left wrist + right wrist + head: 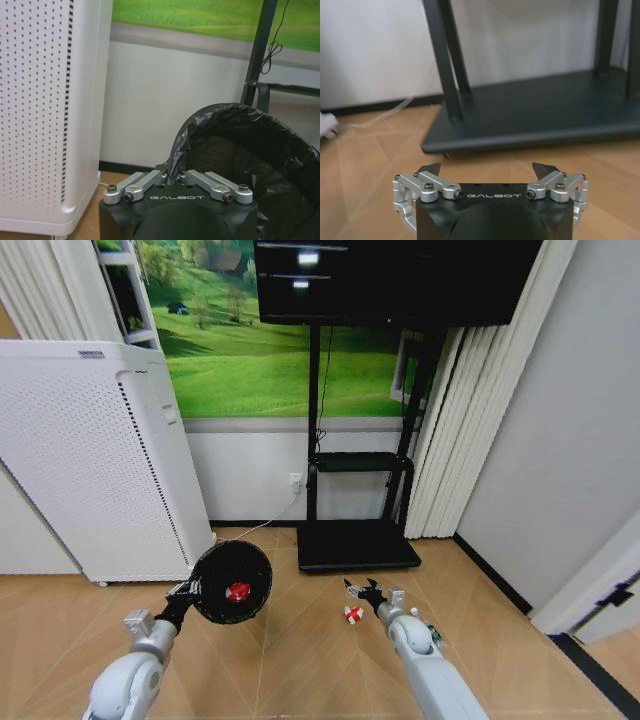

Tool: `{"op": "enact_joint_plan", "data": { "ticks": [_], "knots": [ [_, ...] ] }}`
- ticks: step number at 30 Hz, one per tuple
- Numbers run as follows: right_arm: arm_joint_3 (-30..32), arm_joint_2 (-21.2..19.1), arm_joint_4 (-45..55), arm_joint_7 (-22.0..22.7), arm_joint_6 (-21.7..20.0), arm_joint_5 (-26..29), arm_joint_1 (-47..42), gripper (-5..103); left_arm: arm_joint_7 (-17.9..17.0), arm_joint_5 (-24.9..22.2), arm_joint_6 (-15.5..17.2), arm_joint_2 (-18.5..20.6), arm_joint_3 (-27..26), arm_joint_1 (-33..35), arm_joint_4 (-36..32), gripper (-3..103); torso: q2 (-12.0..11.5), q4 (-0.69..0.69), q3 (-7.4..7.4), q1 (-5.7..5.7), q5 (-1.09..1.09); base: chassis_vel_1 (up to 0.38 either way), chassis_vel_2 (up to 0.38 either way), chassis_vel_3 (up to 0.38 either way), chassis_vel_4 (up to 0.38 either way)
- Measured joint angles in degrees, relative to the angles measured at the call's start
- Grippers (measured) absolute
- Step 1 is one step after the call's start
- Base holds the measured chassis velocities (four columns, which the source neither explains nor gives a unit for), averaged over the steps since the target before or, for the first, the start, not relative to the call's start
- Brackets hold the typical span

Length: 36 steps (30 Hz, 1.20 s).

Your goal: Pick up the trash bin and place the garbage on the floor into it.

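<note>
One red-and-white wrapper (238, 591) is seen inside the trash bin (232, 581), whose rim is clamped by the left gripper (187, 591); right gripper (368, 590) is held wide open, empty, beside another wrapper (353, 613).

Bright, even indoor light; soft shadows; glare on the screen (385, 275); bowed wide-angle edges.

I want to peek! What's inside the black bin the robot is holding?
Inside the trash bin, held by the left gripper, lies one red-and-white piece of garbage. The bin's black liner hides most of the inside from the wrist camera.
</note>
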Motion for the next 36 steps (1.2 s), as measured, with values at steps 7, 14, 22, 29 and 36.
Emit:
{"op": "enact_joint_plan", "data": {
  "ticks": [7,14,22,29,36],
  "knots": [
    [-0.63,3.3,-13.85,0.66,1.13,-5.66,4.62,100,-0.77,-1.3,-0.91,1.27,-0.62,-2.3,2.12,4,0.0,0.03,0.0,0.0,0.01,0.0,0.0,0.0,0.0],
    [-0.67,4.57,-17.96,0.6,2.29,-8.23,6.06,100,0.5,-5.3,-2.1,4.49,-0.32,-8.41,3.19,4,0.0,0.02,0.01,0.0,0.02,0.0,0.0,0.0,0.0],
    [0.51,5.59,-23.99,0.09,3.31,-9.74,7.66,100,0.47,-8.41,-1.27,8.06,3.12,-15.69,4.34,4,0.0,0.01,0.0,0.01,0.01,0.0,0.0,0.0,0.0],
    [1.14,7.53,-31.21,1.5,5.09,-12.79,11.6,100,0.64,-8.13,-1.15,8.04,3.48,-15.04,4.12,4,0.0,0.02,0.01,0.01,0.01,0.0,0.0,0.0,0.0],
    [1.22,8.92,-38.52,4.39,6.05,-15.34,16.21,100,0.78,-8.32,-0.98,8.31,2.87,-14.57,3.04,4,0.0,0.02,0.01,0.01,0.01,0.0,0.0,0.0,0.0]
  ]
}}
